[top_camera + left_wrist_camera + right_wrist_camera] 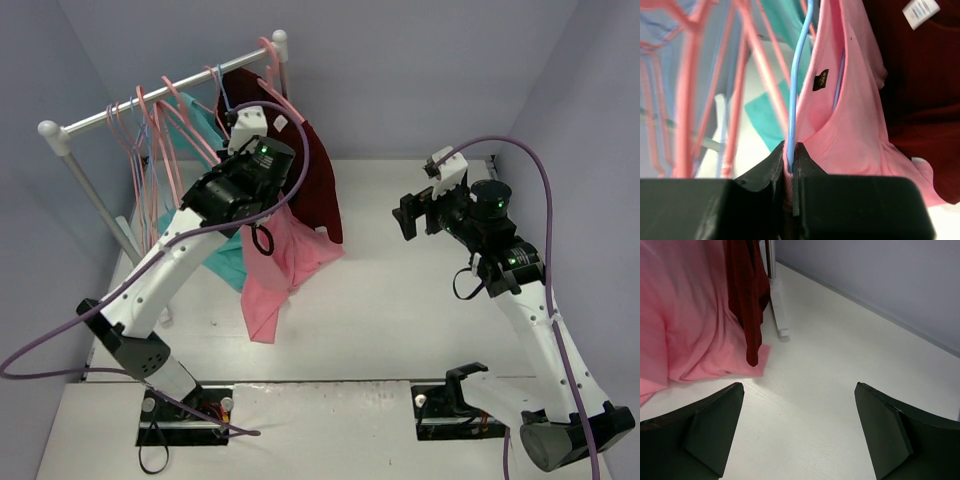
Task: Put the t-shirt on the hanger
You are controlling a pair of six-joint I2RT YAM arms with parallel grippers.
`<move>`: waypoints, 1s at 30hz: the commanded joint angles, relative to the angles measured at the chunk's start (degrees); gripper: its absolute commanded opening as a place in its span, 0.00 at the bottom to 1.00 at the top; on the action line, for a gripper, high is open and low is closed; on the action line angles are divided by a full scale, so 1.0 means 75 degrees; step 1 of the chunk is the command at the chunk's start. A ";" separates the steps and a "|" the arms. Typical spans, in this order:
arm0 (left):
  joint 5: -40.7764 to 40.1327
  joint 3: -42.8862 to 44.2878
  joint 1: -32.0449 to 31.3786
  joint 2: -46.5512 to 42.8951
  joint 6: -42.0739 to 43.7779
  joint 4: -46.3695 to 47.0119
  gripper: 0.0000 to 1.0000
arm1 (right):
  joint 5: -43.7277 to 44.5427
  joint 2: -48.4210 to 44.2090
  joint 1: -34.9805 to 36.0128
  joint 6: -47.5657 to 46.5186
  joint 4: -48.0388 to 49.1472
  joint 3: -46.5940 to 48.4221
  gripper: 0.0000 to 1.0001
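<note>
Jaws of our left gripper (790, 151) clamp the light-blue hanger (797, 75) and a pink fold. We see the salmon-pink t-shirt (285, 258) hanging from it, upper left of the overhead view, beside the maroon shirt (322, 185). Our right gripper (799, 410) hovers spread wide, centre right.

A dark maroon shirt (318, 185) and a teal shirt (193, 122) hang from a white clothes rack (95, 118) alongside several thick pink hangers (140, 160), the rack standing at the far left of a white desk (400, 310).
</note>
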 commanded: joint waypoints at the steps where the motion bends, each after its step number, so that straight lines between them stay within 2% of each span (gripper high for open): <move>1: -0.1124 0.0186 -0.0082 -0.0718 0.0165 0.0431 0.00 | -0.0281 0.0243 -0.0056 0.0138 0.0568 0.0169 0.90; 5: -0.0740 0.0663 -0.0310 -0.0239 -0.0045 0.0453 0.00 | -0.0411 0.0364 -0.0046 0.0183 0.0582 0.0245 0.90; 9: -0.0450 0.1405 -0.0670 0.0806 -0.0280 0.0456 0.00 | -0.0389 0.0302 -0.0046 0.0187 0.0580 0.0179 0.90; 12: -0.0534 0.2016 -0.0770 0.1330 -0.0313 0.0459 0.00 | -0.0390 0.0252 -0.0046 0.0232 0.0570 0.0102 0.91; 21: -0.0325 0.3227 -0.0200 0.2355 -0.0042 0.0464 0.00 | -0.0489 -0.0019 -0.0015 0.0307 0.0570 -0.0192 0.91; 30: -0.0600 0.3825 0.0061 0.2590 -0.0113 0.0493 0.00 | -0.0410 -0.0037 0.0181 0.0217 0.0560 -0.0329 0.91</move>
